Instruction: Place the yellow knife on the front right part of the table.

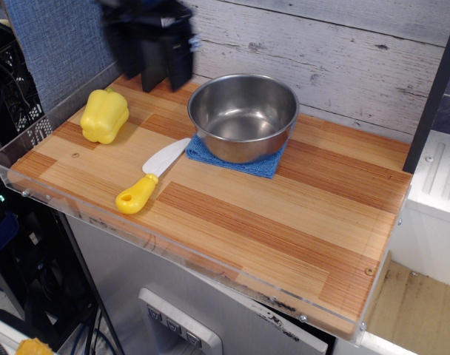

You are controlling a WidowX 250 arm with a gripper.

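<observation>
The yellow knife [149, 180] lay flat on the desk [284, 222], blade pointing toward 1 o'clock, its tip just beside the blue cloth [236, 161] under the steel bowl [243, 115]. The gripper [152, 52] was motion-blurred at 11 o'clock of the bowl; whether its fingers were open or closed could not be told. A yellow toy pepper [104, 115] sat at 10 o'clock of the knife.

The front right stretch of the striped wood-plank table [299, 237] lies bare, open from above. Farther back, the round stainless steel bowl [243, 115] stands on a folded blue cloth [236, 159] and blocks the middle rear. The small yellow-handled toy knife [151, 177] lies just beside the cloth; the yellow plastic bell pepper [104, 115] occupies the left. A clear acrylic rim [210, 270] edges the front.
</observation>
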